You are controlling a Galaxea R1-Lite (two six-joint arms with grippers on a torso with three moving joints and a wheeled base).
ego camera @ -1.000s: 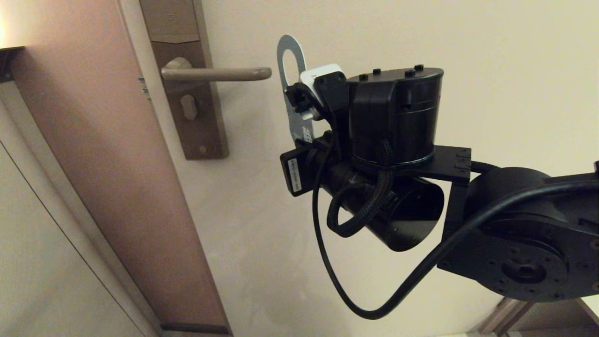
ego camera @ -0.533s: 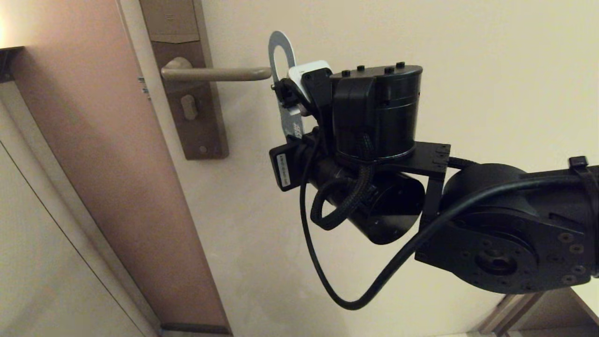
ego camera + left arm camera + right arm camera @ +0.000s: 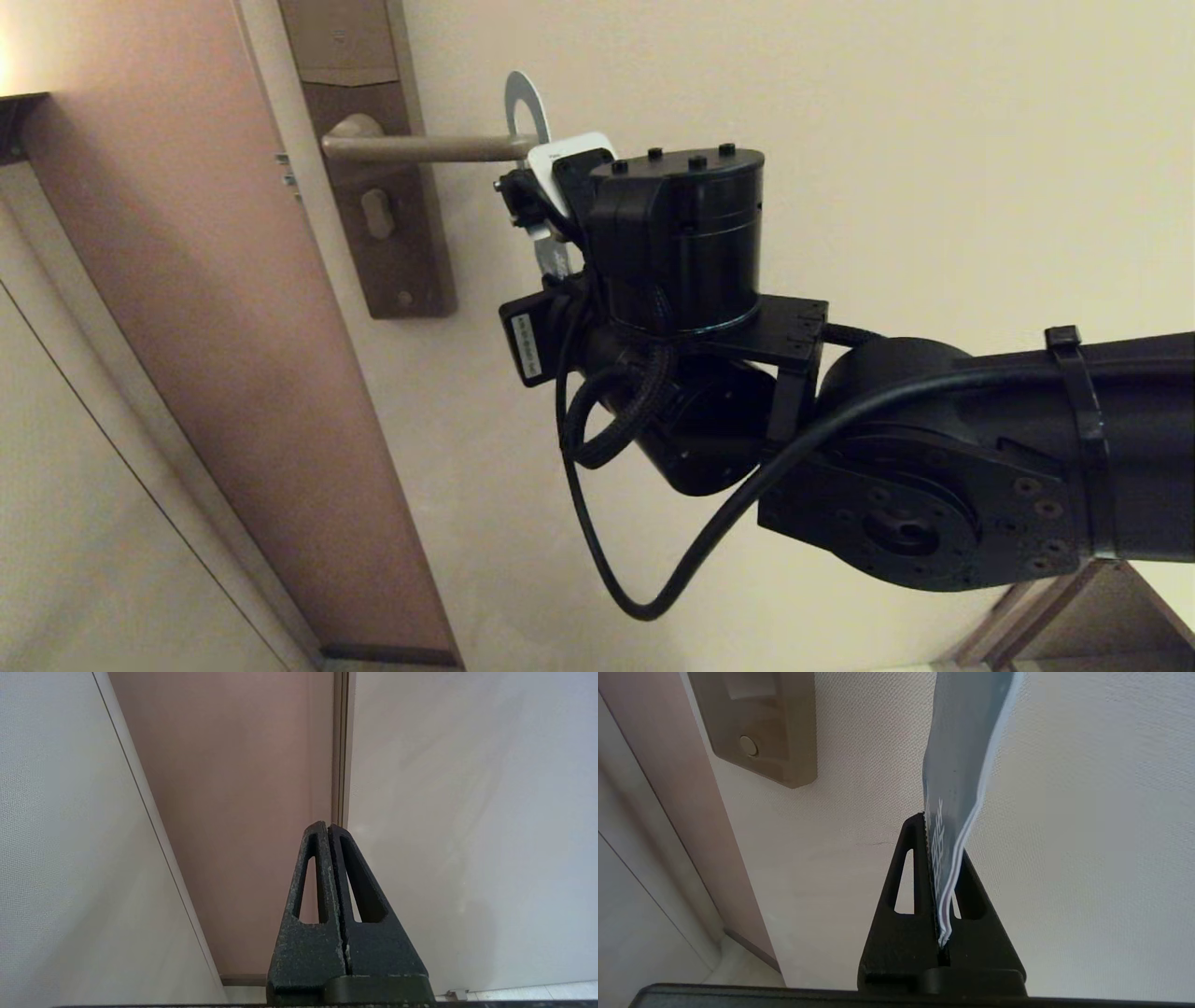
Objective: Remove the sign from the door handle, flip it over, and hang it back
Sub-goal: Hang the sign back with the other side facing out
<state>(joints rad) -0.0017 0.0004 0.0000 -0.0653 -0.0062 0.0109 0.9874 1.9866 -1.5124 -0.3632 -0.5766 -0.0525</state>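
Observation:
The sign (image 3: 525, 93) is a flat grey-teal card with an oval hole, held upright and seen nearly edge-on. Its ring sits at the rounded end of the door handle (image 3: 420, 147), and the lever's tip appears just inside the hole. My right gripper (image 3: 942, 835) is shut on the sign's lower end (image 3: 962, 742), where white lettering shows. In the head view the black wrist hides most of the fingers. The handle's brown plate (image 3: 373, 187) is on the door to the left. My left gripper (image 3: 328, 827) is shut on nothing, low down, facing the door frame.
A brown door edge (image 3: 187, 280) runs down the left beside the cream door face. A keyhole (image 3: 376, 213) sits under the lever. The right arm's black cable (image 3: 607, 560) loops below the wrist. A wooden corner (image 3: 1074, 616) shows at the bottom right.
The right arm has carried the sign leftward to the door handle. The ring was clear of the lever's tip and now overlaps it. The left gripper has not moved.

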